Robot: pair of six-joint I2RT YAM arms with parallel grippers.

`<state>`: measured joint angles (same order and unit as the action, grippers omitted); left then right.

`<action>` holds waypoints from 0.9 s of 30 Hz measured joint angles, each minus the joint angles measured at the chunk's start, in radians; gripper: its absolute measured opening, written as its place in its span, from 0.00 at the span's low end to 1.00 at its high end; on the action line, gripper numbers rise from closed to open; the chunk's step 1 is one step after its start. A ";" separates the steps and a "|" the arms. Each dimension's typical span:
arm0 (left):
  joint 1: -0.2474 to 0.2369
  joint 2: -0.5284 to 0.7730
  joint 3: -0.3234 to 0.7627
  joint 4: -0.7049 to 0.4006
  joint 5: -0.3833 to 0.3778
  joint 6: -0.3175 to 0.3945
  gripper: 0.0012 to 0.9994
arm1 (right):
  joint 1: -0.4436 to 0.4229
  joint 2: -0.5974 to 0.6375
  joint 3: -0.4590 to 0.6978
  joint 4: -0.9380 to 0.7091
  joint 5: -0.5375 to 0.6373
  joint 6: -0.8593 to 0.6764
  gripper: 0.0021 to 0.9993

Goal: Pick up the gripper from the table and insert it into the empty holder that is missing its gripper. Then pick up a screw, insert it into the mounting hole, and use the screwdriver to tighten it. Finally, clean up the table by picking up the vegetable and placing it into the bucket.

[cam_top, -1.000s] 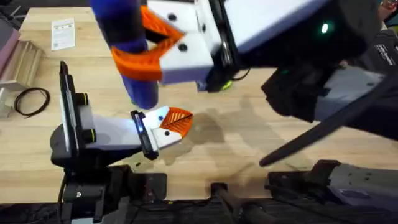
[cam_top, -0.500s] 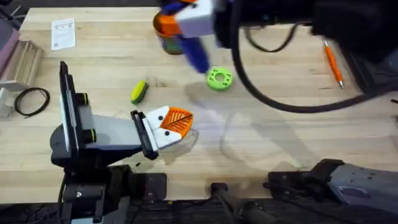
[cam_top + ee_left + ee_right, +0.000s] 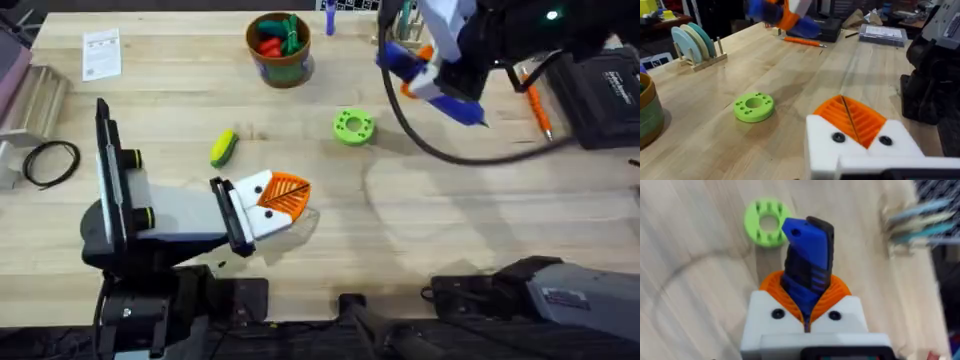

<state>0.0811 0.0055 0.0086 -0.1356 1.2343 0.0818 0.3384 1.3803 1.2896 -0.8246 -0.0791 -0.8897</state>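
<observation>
Wooden table (image 3: 420, 230), arm bases along the near edge. Your right claw (image 3: 440, 72) is up at the far right, clenched on the blue screwdriver (image 3: 809, 255); the wrist view shows its body pinched between the orange pads. Your left claw (image 3: 285, 205) sits low over the near-left table, pads pressed together, nothing held. Green disc (image 3: 353, 126) lies mid-table, nothing in its holes that I can make out. Yellow-green vegetable (image 3: 223, 147) lies on the wood, left of the disc and apart from the left claw. Bucket (image 3: 280, 48) at the far edge holds red and green toy vegetables. I can't confirm the insert or screw steps from here. My read: you're on the screwdriver step; cleanup is clearly not done.
</observation>
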 joint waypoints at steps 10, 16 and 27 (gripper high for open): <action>0.000 0.000 0.000 0.000 0.000 0.000 0.01 | -0.159 0.218 0.000 -0.040 0.037 -0.185 0.02; 0.000 0.000 0.000 0.000 0.000 0.000 0.01 | -0.173 0.356 0.000 -0.008 0.126 -0.253 0.02; 0.000 0.000 0.000 0.000 0.000 0.000 0.01 | -0.160 0.491 0.010 0.020 0.176 -0.271 0.59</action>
<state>0.0811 0.0055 0.0086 -0.1356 1.2343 0.0818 0.1783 1.8709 1.2995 -0.8045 0.0970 -1.1603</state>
